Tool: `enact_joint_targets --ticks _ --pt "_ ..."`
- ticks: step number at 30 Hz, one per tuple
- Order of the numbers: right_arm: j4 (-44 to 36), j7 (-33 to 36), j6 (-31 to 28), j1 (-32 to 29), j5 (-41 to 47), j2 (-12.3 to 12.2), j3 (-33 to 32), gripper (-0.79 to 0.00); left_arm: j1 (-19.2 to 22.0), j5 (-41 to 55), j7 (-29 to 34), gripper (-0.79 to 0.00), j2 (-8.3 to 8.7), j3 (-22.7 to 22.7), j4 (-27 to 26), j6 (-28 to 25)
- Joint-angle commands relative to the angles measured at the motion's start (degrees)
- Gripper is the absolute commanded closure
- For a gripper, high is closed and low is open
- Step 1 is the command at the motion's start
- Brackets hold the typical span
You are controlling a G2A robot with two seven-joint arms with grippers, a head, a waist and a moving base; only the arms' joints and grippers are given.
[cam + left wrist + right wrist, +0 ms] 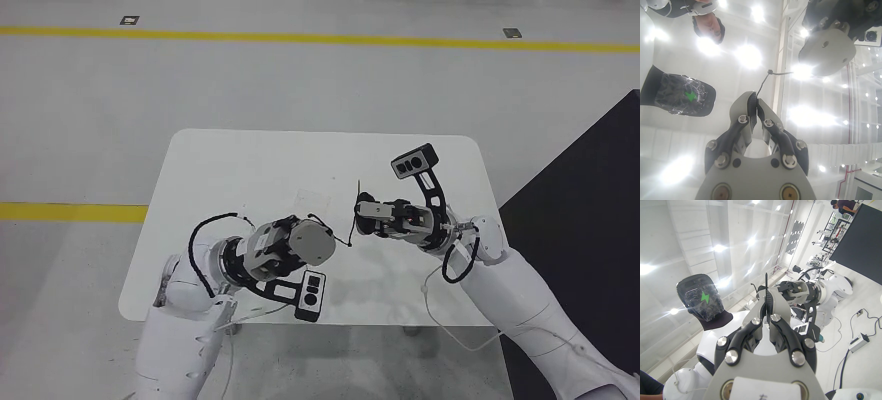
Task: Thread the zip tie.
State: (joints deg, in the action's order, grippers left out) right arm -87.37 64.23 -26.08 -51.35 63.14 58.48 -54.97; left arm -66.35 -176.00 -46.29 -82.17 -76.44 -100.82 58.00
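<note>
Top view: white matte table w/ rounded corners (pixel 250 160). Left gripper (pixel 318 236) & right gripper (pixel 363 215) sit near each other over it. A thin black plastic zip tie (pixel 357 192) runs straight past the right fingers.

Left wrist view: ribbed black rubber pads (pixel 751 98) pinched tight on the tie's strand (pixel 762 83). The strand leads to a small square head (pixel 770 72), then bends off sideways.

Right wrist view: grey fingers clamped on the flat, straight strip (pixel 766 281), which stands above the tips.

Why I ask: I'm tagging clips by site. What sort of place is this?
Probably a large robotics lab or test hall: yellow floor lines, rows of ceiling lights high overhead, and equipment-laden workbenches in the background.
</note>
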Motion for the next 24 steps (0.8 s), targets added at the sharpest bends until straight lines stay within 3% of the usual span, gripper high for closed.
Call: enact_joint_targets --ticks 1,24 --pt "0.0 0.0 0.0 0.0 0.0 0.0 0.0 0.000 0.4 0.0 0.0 0.000 0.33 1.0 0.8 0.0" --pt "0.0 0.0 0.0 0.0 0.0 0.0 0.0 0.000 4.8 0.0 0.0 0.000 5.31 5.4 4.0 0.0"
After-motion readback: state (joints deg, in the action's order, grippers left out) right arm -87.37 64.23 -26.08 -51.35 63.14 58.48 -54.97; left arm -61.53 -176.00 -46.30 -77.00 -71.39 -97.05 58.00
